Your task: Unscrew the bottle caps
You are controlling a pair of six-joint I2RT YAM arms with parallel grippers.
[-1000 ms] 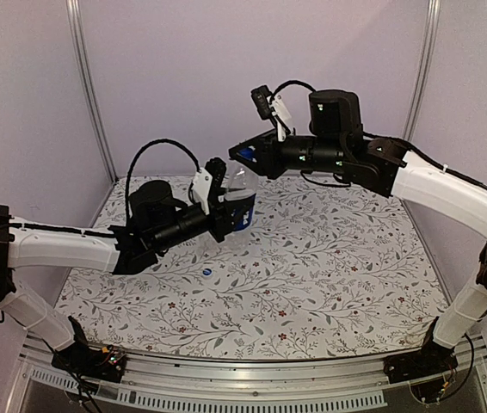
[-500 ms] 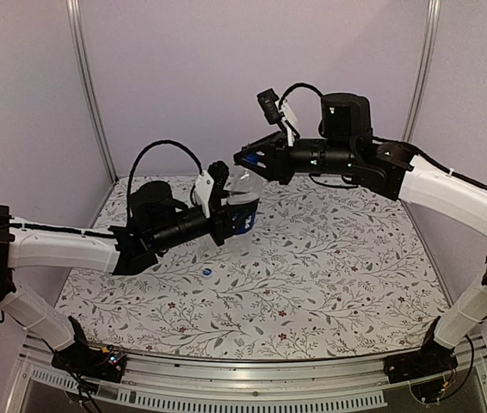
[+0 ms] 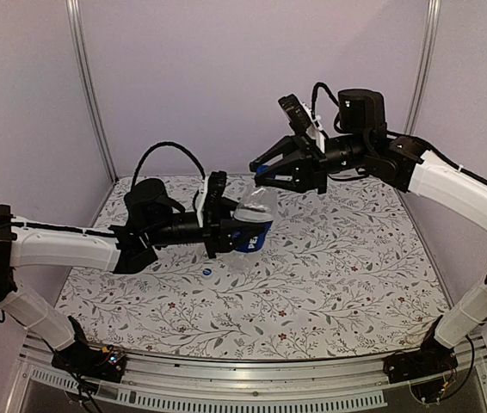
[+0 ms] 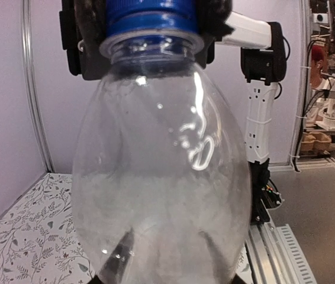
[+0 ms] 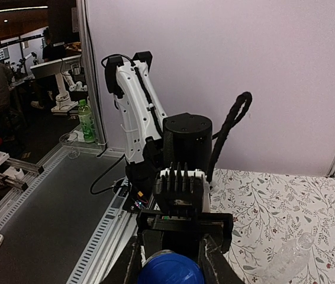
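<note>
Loose blue cap (image 3: 207, 273) lies on the floral table (image 3: 338, 284), on the near side of the left gripper (image 3: 242, 231) and apart from it; only the overhead view shows it. The left gripper is clamped around the lower body of the labelled bottle (image 3: 259, 211), which it holds off the table, tilted, neck pointing up towards the right gripper (image 3: 263, 175).

The overhead view shows the dark blue label with white lettering. The left wrist view shows only the bulbous clear upper body (image 4: 155, 177), its wall hazy with small droplets; contents cannot be determined.

The screwed-on cap (image 4: 150, 15) sits on the neck, ribbed and blue. In the left wrist view, black fingers (image 4: 73, 35) flank it on both sides. The right wrist view confirms this: the cap (image 5: 170, 269) is pinched between that gripper's closed fingers (image 5: 213, 260).

Beyond the right gripper, to one side, the plain bottle (image 5: 290, 255) lies on its side on the table, seen clearly only in the right wrist view.
</note>
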